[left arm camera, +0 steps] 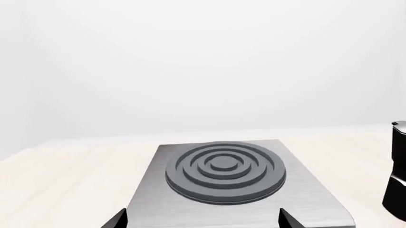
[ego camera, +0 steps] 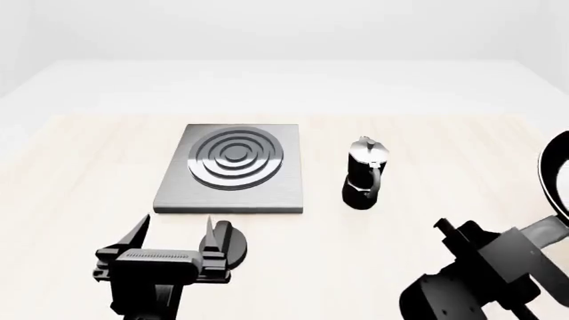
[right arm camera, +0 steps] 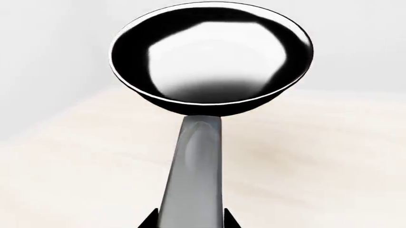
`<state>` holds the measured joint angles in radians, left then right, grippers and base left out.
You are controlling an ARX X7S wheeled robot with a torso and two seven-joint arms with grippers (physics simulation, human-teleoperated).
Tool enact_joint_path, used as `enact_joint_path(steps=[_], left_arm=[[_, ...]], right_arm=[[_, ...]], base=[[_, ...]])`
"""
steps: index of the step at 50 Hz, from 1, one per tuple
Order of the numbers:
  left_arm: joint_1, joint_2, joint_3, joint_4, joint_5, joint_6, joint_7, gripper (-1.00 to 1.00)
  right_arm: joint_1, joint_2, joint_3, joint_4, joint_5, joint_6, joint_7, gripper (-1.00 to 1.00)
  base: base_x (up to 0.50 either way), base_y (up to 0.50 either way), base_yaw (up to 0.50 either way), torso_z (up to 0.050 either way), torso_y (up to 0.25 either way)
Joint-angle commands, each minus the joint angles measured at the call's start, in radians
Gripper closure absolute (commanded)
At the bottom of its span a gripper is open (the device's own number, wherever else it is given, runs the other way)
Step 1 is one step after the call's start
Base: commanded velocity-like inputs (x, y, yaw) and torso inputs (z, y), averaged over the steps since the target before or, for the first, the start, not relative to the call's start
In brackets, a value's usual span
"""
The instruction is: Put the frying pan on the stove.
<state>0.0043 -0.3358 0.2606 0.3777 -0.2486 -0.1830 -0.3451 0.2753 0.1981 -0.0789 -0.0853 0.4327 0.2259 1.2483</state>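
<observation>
The frying pan (right arm camera: 212, 57) is a glossy black round pan, held up off the table by its long handle (right arm camera: 193, 171). My right gripper (right arm camera: 190, 222) is shut on that handle near its end. In the head view only the frying pan's rim (ego camera: 555, 175) shows at the right edge, above my right arm (ego camera: 480, 273). The stove (ego camera: 233, 167) is a flat grey plate with dark ring burner, lying left of the table's centre. My left gripper (ego camera: 175, 227) hangs open just in front of the stove (left arm camera: 222, 166) with nothing between its fingers (left arm camera: 117, 221).
A black-and-silver moka pot (ego camera: 364, 175) stands upright to the right of the stove, and its dark side (left arm camera: 397, 175) shows in the left wrist view. A small black round piece (ego camera: 233, 243) sits beside the left gripper. The light wooden table (ego camera: 444, 147) spreads all around.
</observation>
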Motion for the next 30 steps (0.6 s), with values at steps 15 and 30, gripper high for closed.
enact_joint_path(steps=[15, 30], left_arm=[[-0.011, -0.012, 0.007, 0.036, -0.003, -0.032, -0.015, -1.00], [-0.013, -0.016, 0.010, 0.034, -0.004, -0.029, -0.018, -1.00]], right_arm=[[-0.011, 0.090, -0.073, -0.198, -0.003, 0.028, -0.110, 1.00], [-0.017, 0.120, -0.117, -0.283, -0.002, 0.047, -0.140, 1.00]], base=[[0.00, 0.00, 0.00, 0.000, 0.001], [0.00, 0.00, 0.00, 0.001, 0.001]])
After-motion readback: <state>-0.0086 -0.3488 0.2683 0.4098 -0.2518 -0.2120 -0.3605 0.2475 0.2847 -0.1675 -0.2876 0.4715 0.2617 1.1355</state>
